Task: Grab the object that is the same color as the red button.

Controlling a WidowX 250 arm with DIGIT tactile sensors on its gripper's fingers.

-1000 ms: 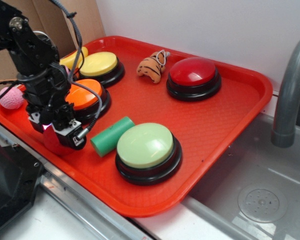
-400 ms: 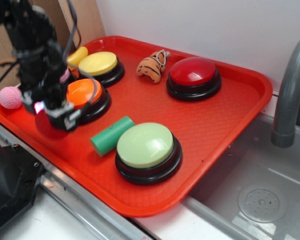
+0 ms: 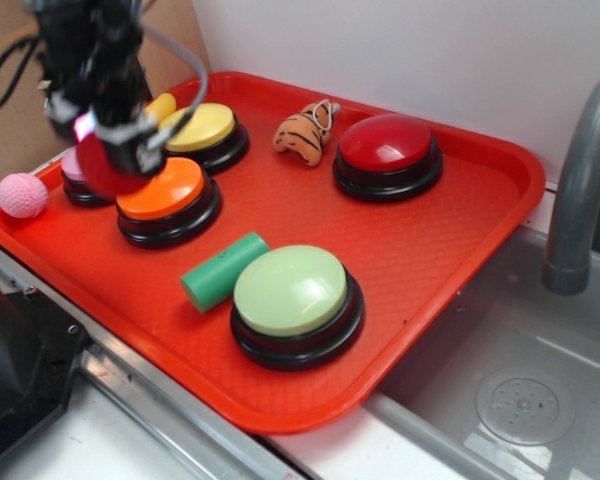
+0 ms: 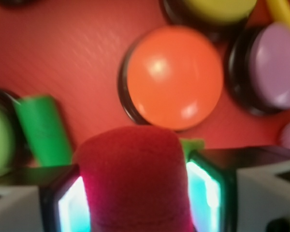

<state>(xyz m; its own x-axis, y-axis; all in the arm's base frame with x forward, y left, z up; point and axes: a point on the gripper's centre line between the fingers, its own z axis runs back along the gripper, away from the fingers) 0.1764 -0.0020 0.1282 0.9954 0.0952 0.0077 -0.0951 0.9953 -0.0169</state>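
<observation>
Gripper (image 4: pixel 135 193) closed on the red foam ball (image 4: pixel 135 183); wrist view shows both lit pads pressed against its flanks, a sliver of pale green leaf piece showing at its right edge. The ball sits squarely between the jaws, filling the gap, so the grip looks centred, not on an edge.

Exterior view: gripper (image 3: pixel 115 150) held well above the tray (image 3: pixel 450 250), ball (image 3: pixel 108 165) hanging over the left side, just above the orange button (image 3: pixel 165 190). Judged: raised to clear the button tops.

Outward: purple button (image 4: pixel 275 67) and yellow button (image 3: pixel 202 128) far of it, green cylinder (image 3: pixel 223 271) and pale green button (image 3: pixel 292 291) near. Pink ball (image 3: pixel 22 195) at the tray's left rim. Red button (image 3: pixel 387 145) far right, well apart; colour matches the ball.
</observation>
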